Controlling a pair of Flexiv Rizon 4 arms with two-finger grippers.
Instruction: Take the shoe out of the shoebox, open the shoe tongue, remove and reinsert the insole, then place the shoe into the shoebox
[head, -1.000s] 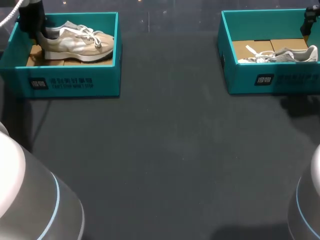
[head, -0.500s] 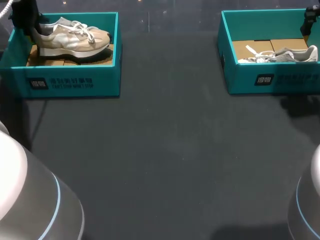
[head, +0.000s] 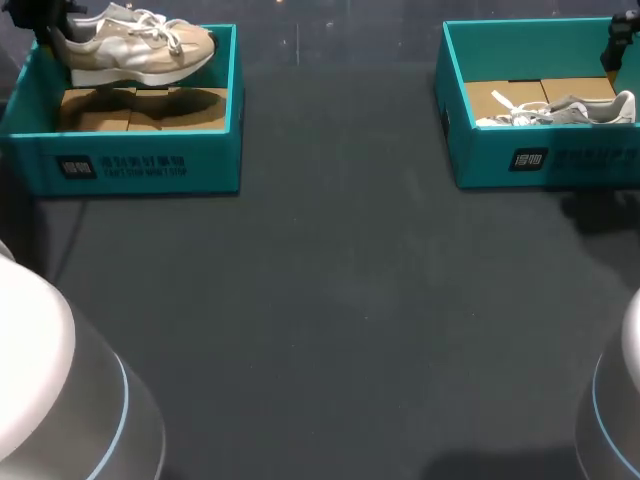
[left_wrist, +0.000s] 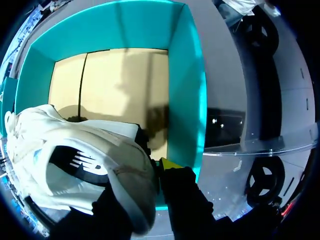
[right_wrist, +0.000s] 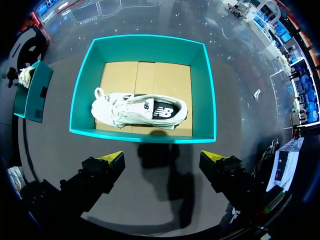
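A beige shoe (head: 135, 45) with white laces hangs level above the left teal shoebox (head: 140, 165), clear of its cardboard floor. My left gripper (head: 45, 25) is shut on the shoe's heel. In the left wrist view the heel (left_wrist: 75, 165) fills the space at my left gripper (left_wrist: 147, 172); one yellow fingertip (left_wrist: 167, 162) shows beside it, and the box wall (left_wrist: 185, 100) lies below. A white-grey shoe (head: 565, 110) sits upright on its sole in the right shoebox (head: 540, 160). My right gripper (right_wrist: 162, 157) hovers open above that box's front wall (right_wrist: 145, 136), with the shoe (right_wrist: 140, 110) ahead of it.
Both boxes stand near the table's far edge, left and right. The dark tabletop (head: 340, 300) stretches between and in front of them. My two arm bases rise at the near corners.
My left gripper has lifted the beige shoe up off the floor of the left box. The right arm has stayed still.
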